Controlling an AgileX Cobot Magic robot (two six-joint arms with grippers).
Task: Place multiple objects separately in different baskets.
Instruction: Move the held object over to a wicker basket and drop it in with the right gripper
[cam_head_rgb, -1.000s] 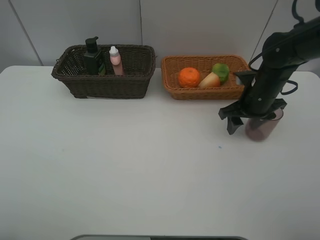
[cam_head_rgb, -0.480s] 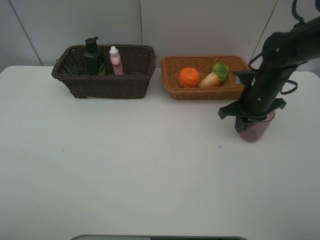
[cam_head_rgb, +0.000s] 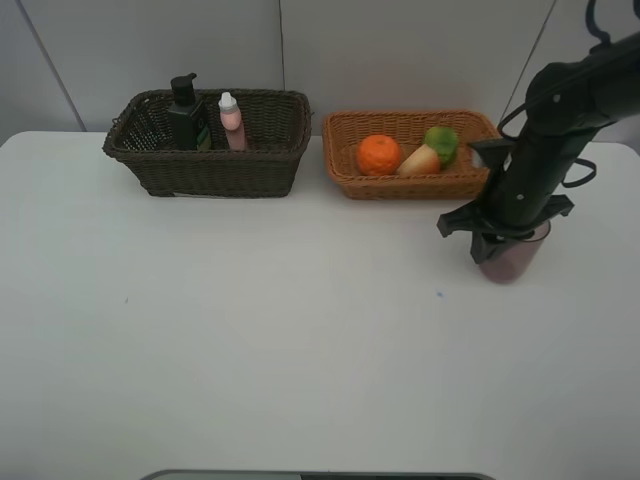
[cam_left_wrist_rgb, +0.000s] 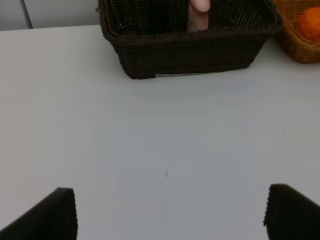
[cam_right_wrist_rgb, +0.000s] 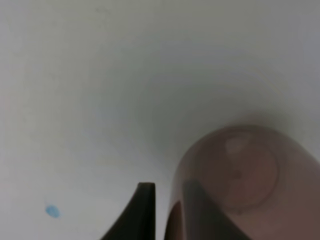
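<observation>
Table: white table (cam_head_rgb: 250, 330), both baskets at its far edge.
Change: right hand (cam_head_rgb: 497, 248) has just pinched shut on the purple cup (cam_head_rgb: 510, 262) rim.
Left hand (cam_left_wrist_rgb: 170, 215): spread, idle.
Meaning: the last loose object looks ready to lift toward the fruit basket.

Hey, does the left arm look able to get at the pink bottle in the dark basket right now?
Probably yes: the left gripper is open, the pink bottle stands upright in the dark basket, and bare table lies between them.
</observation>
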